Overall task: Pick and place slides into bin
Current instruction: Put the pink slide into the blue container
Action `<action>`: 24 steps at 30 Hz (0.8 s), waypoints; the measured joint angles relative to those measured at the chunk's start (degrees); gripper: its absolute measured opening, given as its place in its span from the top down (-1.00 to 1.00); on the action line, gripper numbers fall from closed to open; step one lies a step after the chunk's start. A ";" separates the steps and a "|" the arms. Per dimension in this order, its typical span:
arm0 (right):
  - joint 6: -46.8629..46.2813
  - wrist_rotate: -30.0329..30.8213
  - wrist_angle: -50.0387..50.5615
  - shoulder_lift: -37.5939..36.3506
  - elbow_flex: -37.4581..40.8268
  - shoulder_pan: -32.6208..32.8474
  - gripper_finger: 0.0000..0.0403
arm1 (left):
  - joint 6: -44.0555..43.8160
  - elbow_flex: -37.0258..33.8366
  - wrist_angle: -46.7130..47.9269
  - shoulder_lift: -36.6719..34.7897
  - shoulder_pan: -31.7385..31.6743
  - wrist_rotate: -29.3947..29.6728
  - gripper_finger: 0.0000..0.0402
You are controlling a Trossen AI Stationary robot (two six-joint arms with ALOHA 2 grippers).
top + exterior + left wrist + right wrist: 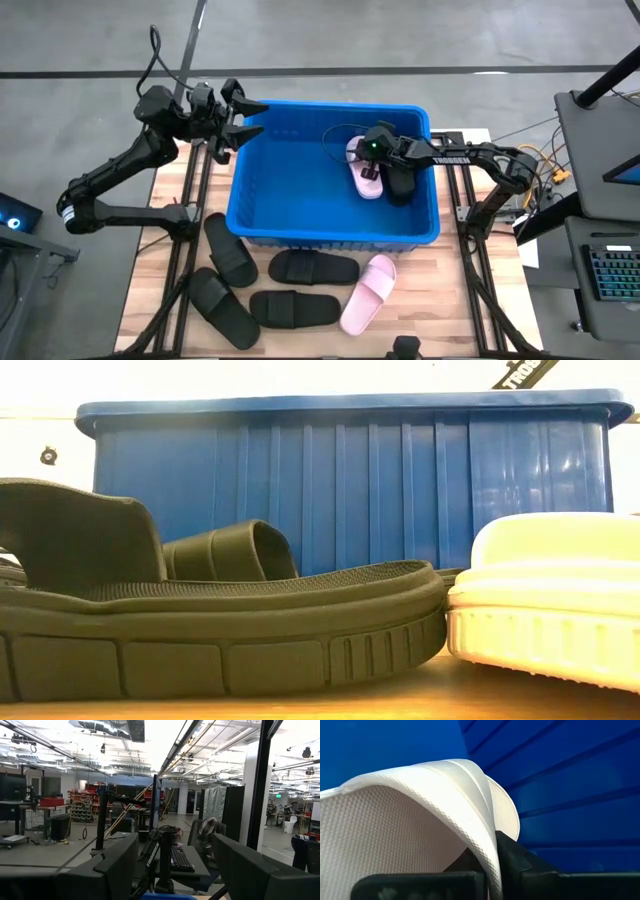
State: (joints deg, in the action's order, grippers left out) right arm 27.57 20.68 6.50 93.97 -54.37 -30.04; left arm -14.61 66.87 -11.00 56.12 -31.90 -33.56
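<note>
Black plastic and bright blue fill our view from above: at the far left corner of the bin (250,215) the left gripper (232,122) hangs over the rim with its jaws standing apart on nothing, its wrist camera looking out level into the workshop.

On the bench (165,265) in front of the bin we count four black slides still to be moved: one angled by the bin's left front corner (231,250), one nearer the front edge (224,307), one just before the bin's front wall (314,267) and one in front of that (294,308). A pale pink slide (368,292) lies to their right, toe toward the bin.

Inside the bin, toward its right end, the right gripper (372,150) is low over the floor, its jaws closed on the strap of a second pink slide (364,172); the right wrist view shows that strap pinched between the dark fingers (512,857). This slide's long axis runs front to back, and a black slide (400,182) lies just beside it.

We judge that the coming move turns on that grip: the pink slide sits directly under the jaws and already within the walls, so opening them would finish this placement. For the bench slides, the idle left arm looks nearer the black ones at left.
</note>
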 joint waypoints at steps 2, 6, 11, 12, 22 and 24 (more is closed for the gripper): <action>0.58 0.13 0.11 0.00 0.02 0.00 0.91 | 0.00 0.00 0.00 0.00 0.00 0.02 -0.18; 0.51 0.36 0.13 0.00 0.02 0.00 0.82 | -0.01 0.00 0.00 0.00 0.00 0.01 -0.18; 0.86 0.66 0.15 0.00 0.04 0.00 0.61 | -0.02 0.00 0.00 0.00 0.00 0.00 -0.18; 0.87 0.79 0.15 0.00 0.04 0.00 0.56 | -0.02 0.00 0.00 0.00 0.00 0.00 -0.18; -5.31 0.20 5.83 0.00 -2.10 -0.02 0.09 | -0.02 0.00 0.00 -0.02 0.00 0.00 -0.18; -6.40 -0.09 9.11 0.00 -3.08 0.00 0.02 | -0.02 0.00 0.00 -0.02 0.00 -0.03 -0.18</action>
State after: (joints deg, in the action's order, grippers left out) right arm 21.17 20.59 15.61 93.97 -57.45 -30.04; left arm -14.63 66.87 -11.00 56.10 -31.90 -33.58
